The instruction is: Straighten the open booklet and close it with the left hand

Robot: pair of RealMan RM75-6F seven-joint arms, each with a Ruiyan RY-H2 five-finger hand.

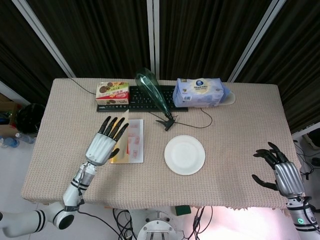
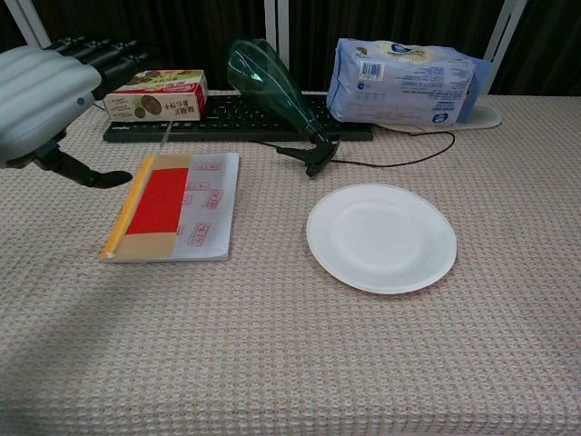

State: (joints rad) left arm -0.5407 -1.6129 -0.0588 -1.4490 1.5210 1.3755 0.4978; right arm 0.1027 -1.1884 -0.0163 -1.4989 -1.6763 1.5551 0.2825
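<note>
The booklet (image 1: 132, 141) lies left of centre on the table, its right half flat, showing a red panel (image 2: 162, 202) and stamped print. Its left cover (image 2: 130, 208) stands almost on edge, seen as a thin yellowish line in the chest view. My left hand (image 1: 106, 142) is raised against the outer side of that cover, fingers stretched out and apart, gripping nothing; the chest view shows the left hand (image 2: 44, 98) well above the table. My right hand (image 1: 278, 172) hovers off the table's front right corner, fingers apart and empty.
A white plate (image 1: 184, 154) sits right of the booklet. Behind stand a biscuit box (image 1: 112, 92), a black keyboard (image 1: 142, 101), a tipped green spray bottle (image 1: 154, 93) and a blue tissue pack (image 1: 199, 92). A cable (image 2: 390, 159) runs behind the plate.
</note>
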